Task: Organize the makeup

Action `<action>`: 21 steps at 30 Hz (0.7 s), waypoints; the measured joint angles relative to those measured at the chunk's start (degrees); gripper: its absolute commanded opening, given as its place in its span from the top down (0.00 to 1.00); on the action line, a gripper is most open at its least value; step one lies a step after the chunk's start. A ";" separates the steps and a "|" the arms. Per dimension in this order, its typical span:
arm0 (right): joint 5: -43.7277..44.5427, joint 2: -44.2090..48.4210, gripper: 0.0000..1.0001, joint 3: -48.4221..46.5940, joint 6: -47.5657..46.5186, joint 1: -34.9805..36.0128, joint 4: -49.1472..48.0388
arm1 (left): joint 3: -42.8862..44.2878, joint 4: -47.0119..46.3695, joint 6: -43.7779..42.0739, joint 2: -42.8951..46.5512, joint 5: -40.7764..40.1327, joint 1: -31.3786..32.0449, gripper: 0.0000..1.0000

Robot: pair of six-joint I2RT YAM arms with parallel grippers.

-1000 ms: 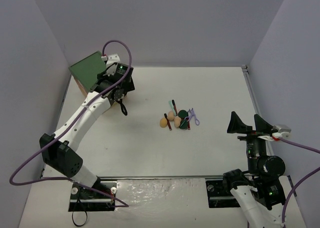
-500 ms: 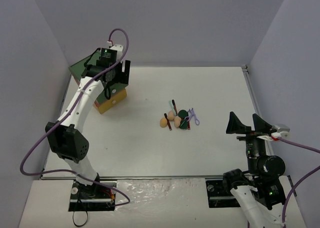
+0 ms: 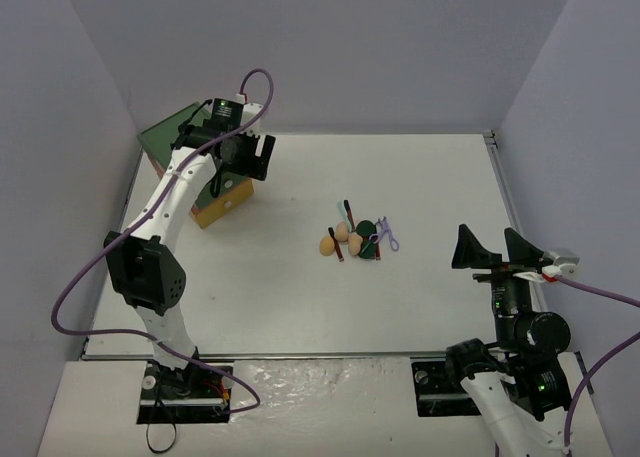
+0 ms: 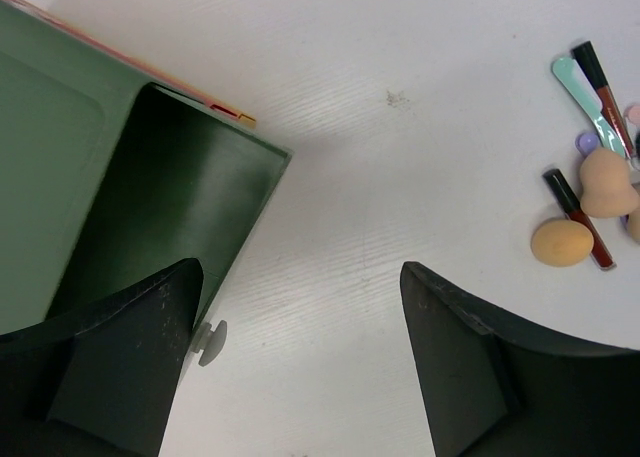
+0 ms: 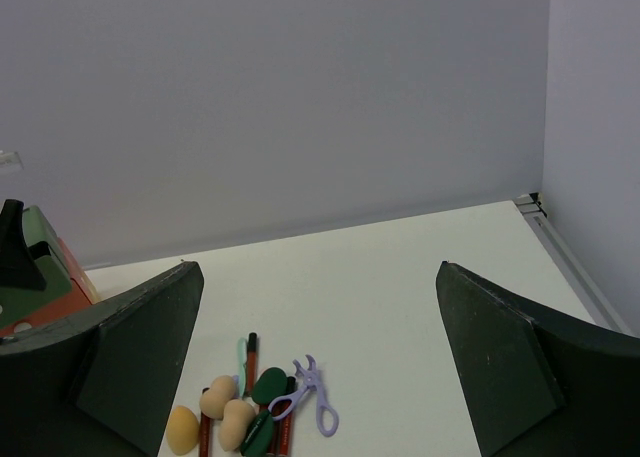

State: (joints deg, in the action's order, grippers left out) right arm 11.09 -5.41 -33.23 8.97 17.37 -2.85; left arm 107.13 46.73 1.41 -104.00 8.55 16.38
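The makeup lies in one small pile mid-table: tan egg-shaped sponges, dark-red sticks, a dark green round piece, a purple tool and a teal tool. In the left wrist view the sponges and sticks sit at the right edge. My left gripper is open and empty, above the table beside the box's pulled-out drawer. My right gripper is open and empty, raised right of the pile.
The green-topped drawer box stands at the back left, one drawer out with a green front and a white knob. Grey walls close the table on three sides. A rail runs along the right edge.
My left arm has moved back from the front of the box, uncovering the pulled-out drawer, then shifted slightly right. The right arm and the makeup have not moved.
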 measured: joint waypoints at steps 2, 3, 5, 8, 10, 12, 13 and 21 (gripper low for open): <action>-0.01 0.00 0.00 0.00 0.00 0.00 -0.01 | 0.17 0.59 -0.14 0.00 1.53 0.00 0.23; -0.02 0.00 0.00 0.00 0.00 0.00 -0.01 | 0.36 0.91 -0.18 0.00 2.32 -0.03 0.23; -0.02 0.00 0.00 0.00 0.00 0.00 0.00 | 0.93 1.60 -0.16 0.00 4.06 -0.13 0.23; -0.02 0.00 0.00 0.00 0.00 0.00 0.00 | 2.06 2.63 -0.15 0.00 6.47 -0.15 0.23; -0.02 0.00 0.00 0.00 0.00 0.00 0.00 | 2.70 2.93 -0.12 0.00 7.76 -0.15 0.23; -0.02 0.00 0.00 0.00 0.00 0.00 0.00 | 3.22 3.32 -0.08 0.02 8.88 -0.15 0.23; -0.02 0.00 0.00 0.00 0.00 0.00 0.00 | 3.42 3.56 -0.02 0.02 9.39 -0.15 0.23; -0.02 0.00 0.00 0.00 0.00 0.00 0.00 | 3.76 4.62 0.11 0.02 11.00 -0.15 0.23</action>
State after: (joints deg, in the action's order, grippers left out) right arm 11.07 -5.41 -33.23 8.97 17.37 -2.85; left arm 110.89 51.36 1.52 -103.98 19.56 16.23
